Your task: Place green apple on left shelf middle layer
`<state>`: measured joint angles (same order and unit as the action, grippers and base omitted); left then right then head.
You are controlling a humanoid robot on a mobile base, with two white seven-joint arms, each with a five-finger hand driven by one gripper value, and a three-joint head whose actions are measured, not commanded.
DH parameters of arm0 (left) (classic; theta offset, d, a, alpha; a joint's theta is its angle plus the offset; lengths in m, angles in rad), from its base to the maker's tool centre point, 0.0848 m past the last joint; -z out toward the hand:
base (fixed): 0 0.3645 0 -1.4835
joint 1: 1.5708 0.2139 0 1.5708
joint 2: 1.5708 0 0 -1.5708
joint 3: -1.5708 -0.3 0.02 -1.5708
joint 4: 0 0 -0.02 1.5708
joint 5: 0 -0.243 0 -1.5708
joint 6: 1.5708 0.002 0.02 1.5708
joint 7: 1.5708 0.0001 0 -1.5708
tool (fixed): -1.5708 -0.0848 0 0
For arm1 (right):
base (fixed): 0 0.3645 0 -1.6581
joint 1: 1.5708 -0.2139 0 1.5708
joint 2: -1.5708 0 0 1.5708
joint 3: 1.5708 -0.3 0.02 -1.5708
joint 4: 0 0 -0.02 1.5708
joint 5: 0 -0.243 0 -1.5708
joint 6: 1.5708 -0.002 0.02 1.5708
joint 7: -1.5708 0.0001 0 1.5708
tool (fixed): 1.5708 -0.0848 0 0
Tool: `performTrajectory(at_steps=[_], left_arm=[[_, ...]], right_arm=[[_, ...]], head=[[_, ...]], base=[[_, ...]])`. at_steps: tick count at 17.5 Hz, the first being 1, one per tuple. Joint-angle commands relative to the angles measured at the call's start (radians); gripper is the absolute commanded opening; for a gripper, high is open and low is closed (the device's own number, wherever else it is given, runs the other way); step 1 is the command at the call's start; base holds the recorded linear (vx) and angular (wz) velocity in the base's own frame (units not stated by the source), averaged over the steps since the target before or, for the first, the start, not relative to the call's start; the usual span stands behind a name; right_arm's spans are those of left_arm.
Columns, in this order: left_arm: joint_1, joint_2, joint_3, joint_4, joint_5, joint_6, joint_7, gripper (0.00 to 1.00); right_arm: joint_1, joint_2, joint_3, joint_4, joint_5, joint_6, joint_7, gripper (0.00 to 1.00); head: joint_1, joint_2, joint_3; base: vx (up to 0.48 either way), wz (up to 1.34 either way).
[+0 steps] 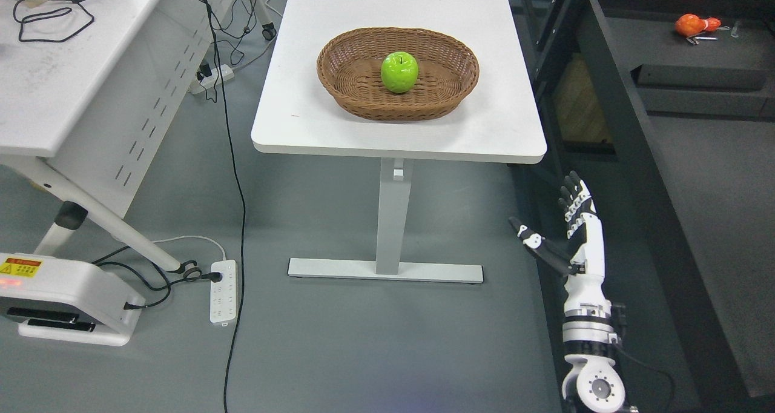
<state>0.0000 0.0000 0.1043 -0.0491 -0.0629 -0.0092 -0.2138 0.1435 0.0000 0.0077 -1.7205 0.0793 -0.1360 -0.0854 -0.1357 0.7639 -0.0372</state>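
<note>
Grey floor (339, 340) ran under everything. At the far left a white machine (60, 301) wore a yellow and red warning sticker (22, 267), its words too small to read. Beside it lay a white power strip (223, 292). On the white desk (303, 116) sat a brown basket (345, 92), and the green apple (399, 72) rested inside it. Low on the right, the right hand (566, 231) was up with fingers spread, holding nothing.

I count one green apple (399, 72), one wicker basket (339, 74), and two white tables (303, 122) (42, 98). On the floor I see two power strips (223, 292) (213, 78). One robot hand (575, 231) is in view, and one orange object (693, 24) lies far right.
</note>
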Motion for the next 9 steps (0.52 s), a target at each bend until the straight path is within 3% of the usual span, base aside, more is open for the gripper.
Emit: performTrajectory(at_steps=[1, 9], left_arm=[[0.009, 0.017, 0.000, 0.000, 0.000, 0.000, 0.001, 1.00], [0.009, 0.017, 0.000, 0.000, 0.000, 0.000, 0.001, 1.00]], right_arm=[[0.001, -0.017, -0.032, -0.002, 0.000, 0.001, -0.001, 1.00], [-0.001, -0.017, -0.025, 0.004, -0.004, -0.025, 0.001, 1.00]], head=[[0.0000, 0.000, 0.000], [0.0000, 0.000, 0.000]], base=[[0.000, 0.00], [0.000, 0.00]])
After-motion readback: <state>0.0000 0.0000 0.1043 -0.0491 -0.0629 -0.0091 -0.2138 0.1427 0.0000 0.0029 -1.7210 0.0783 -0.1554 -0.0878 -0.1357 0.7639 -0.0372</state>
